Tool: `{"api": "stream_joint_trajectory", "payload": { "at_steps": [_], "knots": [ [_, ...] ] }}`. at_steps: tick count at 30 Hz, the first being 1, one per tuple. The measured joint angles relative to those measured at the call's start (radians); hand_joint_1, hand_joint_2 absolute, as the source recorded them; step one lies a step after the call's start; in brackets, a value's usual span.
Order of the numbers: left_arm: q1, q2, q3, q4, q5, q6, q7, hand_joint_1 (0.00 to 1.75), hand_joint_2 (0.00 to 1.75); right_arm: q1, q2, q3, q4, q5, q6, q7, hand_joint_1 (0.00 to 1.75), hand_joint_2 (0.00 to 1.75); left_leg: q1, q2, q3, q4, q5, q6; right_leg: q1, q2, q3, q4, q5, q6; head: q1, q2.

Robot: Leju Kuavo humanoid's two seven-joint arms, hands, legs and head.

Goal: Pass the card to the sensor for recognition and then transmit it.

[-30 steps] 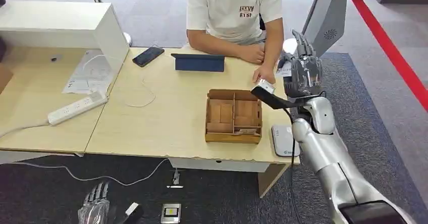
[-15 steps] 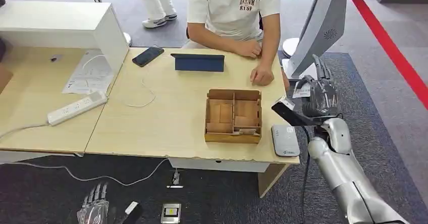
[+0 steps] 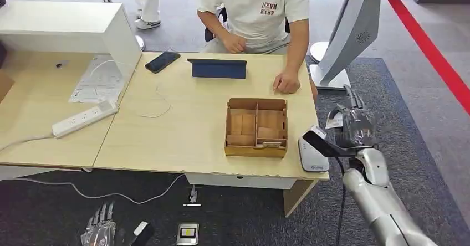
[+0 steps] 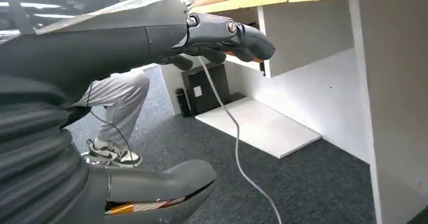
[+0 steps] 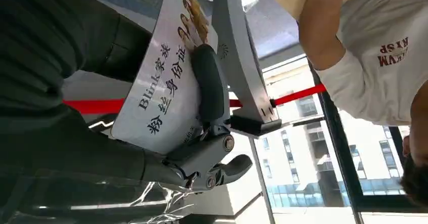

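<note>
One card is pinched in the right hand beside one sensor; left hand hangs spread.

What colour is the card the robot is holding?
White, with dark blue writing. The card, held by the right robot hand, shows best in the right wrist view.

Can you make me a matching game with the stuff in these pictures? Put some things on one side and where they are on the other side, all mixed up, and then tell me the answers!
Things:
1. card
2. phone
3. wooden box
4. power strip

Places:
A. middle of the desk, in front of the person
B. left part of the desk, with a cord trailing off the edge
C. held in the robot's right hand
D. far side of the desk, beside the blue tablet case

Pairs: 1-C, 2-D, 3-A, 4-B
</note>
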Motion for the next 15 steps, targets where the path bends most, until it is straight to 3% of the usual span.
{"api": "stream_joint_trajectory", "payload": {
  "at_steps": [15],
  "knots": [
    [-0.018, -0.033, 0.089, -0.002, 0.0, 0.0, -0.061, 0.0, 1.75, 0.054, -0.018, 0.014, 0.056, -0.01, 0.023, 0.025, 1.75, 1.75, 0.0, 0.0, 0.0, 0.0, 0.0, 0.0, 0.0, 0.0, 0.0, 0.0, 0.0, 0.0, 0.0, 0.0]
  ]
}}
